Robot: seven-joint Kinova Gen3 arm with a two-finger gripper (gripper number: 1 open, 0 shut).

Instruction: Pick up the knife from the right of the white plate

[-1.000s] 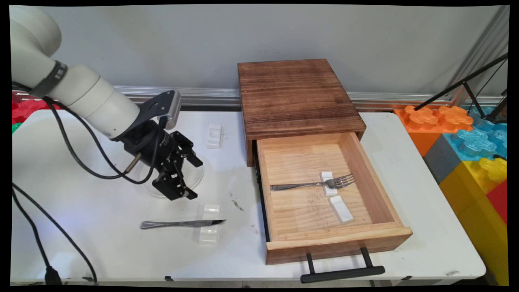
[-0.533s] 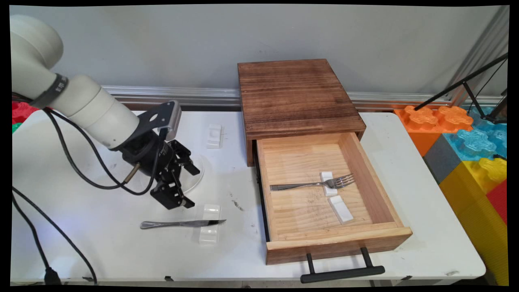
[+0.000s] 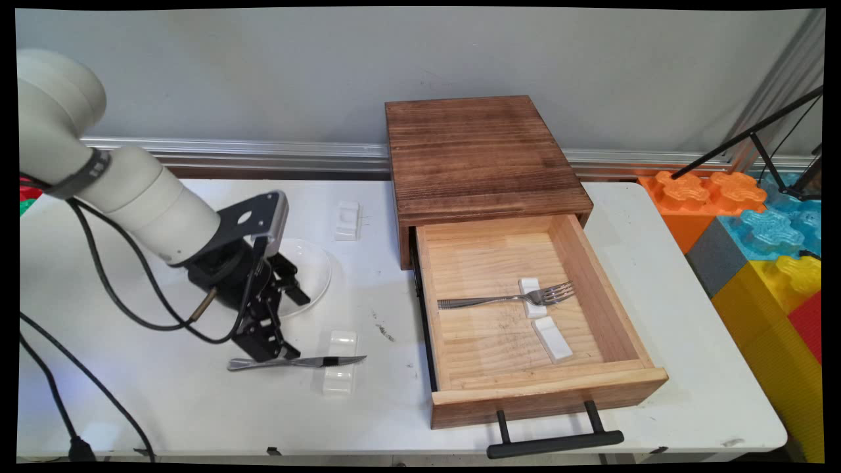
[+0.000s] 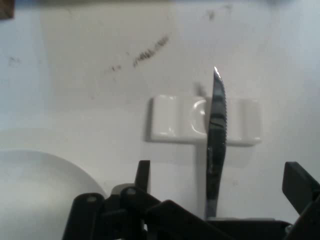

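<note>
A steel knife point(image 3: 295, 362) lies on the white table with its blade across a white cutlery rest point(image 3: 338, 381). My gripper point(image 3: 266, 348) is down over the knife's handle, well above the table and open. In the hand view the knife point(image 4: 217, 130) runs up between my two fingers point(image 4: 143, 175), and the gripper point(image 4: 220, 182) is above it. The blade crosses the rest point(image 4: 172, 120) further out. The fingers do not touch the handle.
A clear glass plate point(image 3: 305, 269) sits just behind the gripper. Another white rest point(image 3: 347, 220) lies further back. The wooden box point(image 3: 479, 157) has its drawer point(image 3: 545, 387) pulled out, holding a fork point(image 3: 506, 299) and a spare rest point(image 3: 552, 338). Coloured blocks point(image 3: 755, 223) stand at the right.
The gripper has come down and toward the near side, from over the glass plate to the knife's handle. The knife and the rests have not moved.
</note>
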